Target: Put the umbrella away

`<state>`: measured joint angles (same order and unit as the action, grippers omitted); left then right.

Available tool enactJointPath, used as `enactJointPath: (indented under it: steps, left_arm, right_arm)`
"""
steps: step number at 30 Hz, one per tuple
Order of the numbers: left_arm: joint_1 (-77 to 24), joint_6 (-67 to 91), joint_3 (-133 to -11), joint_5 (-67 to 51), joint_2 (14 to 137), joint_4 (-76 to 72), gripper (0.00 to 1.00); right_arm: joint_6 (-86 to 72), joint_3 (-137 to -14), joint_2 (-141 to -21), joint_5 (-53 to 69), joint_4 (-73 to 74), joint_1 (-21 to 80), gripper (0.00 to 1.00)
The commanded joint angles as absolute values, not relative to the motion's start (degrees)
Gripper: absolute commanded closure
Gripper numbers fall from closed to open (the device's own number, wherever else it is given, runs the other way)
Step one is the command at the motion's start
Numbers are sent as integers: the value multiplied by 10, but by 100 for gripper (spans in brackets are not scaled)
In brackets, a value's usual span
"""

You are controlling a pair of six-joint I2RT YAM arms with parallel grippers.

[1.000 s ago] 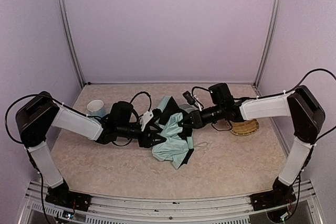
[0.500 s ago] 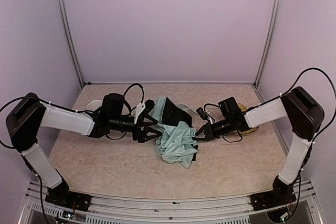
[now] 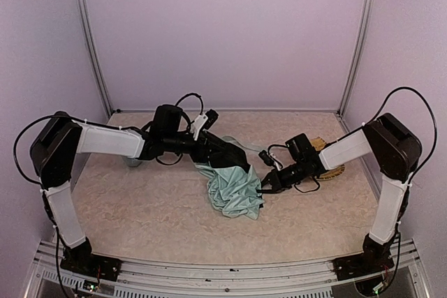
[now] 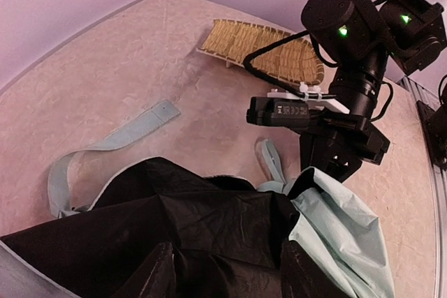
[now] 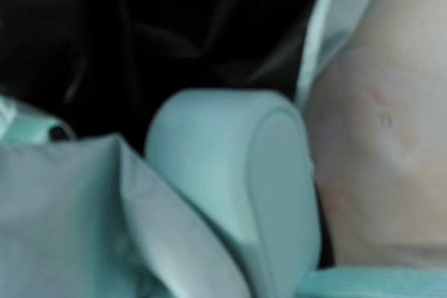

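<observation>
The umbrella (image 3: 236,193) lies crumpled mid-table, mint fabric in front and black underside (image 3: 225,155) behind. My left gripper (image 3: 209,149) reaches in from the left and is part open over the black fabric. In the left wrist view that fabric fills the gap between my fingers (image 4: 229,273). My right gripper (image 3: 267,183) is shut at the umbrella's right edge, where a peak of mint fabric (image 4: 316,172) rises into its tips (image 4: 327,165). The pale green handle (image 5: 230,172) fills the right wrist view and my fingers are hidden there. A pale strap (image 4: 112,141) trails on the table.
A woven straw tray (image 3: 330,165) lies right behind my right arm, also seen in the left wrist view (image 4: 258,47). A light blue cup (image 3: 130,162) peeks from under my left arm. Lilac walls with metal posts (image 3: 91,40) enclose the table.
My left gripper swung back and to the right, rising over the black fabric. My right gripper drew right and toward the front, and the umbrella heap shifted with it.
</observation>
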<state>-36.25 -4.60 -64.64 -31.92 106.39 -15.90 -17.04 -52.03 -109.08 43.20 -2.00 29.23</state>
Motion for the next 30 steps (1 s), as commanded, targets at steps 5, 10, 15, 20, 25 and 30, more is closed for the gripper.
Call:
enactJointPath:
  steps: [5,10,15,20,25,30]
  left_arm:
    - [-369,-91,-686,-273,1043,-25,43]
    - [-375,-246,-580,-328,918,-58,29]
    - [-382,-290,-557,-225,901,-65,30]
    - [-328,-140,-530,-180,886,-131,42]
    - [-306,-8,-481,-117,892,-180,31]
    - [-316,64,-445,-204,919,-251,22]
  right_arm:
    - [-144,-532,-1089,426,5,290,99]
    - [-130,-544,-1071,435,23,290,97]
    - [-71,-591,-1035,409,122,290,65]
    - [-9,-677,-965,233,269,289,46]
    - [-2,-807,-977,18,409,290,43]
    - [-3,-942,-1001,-107,409,364,43]
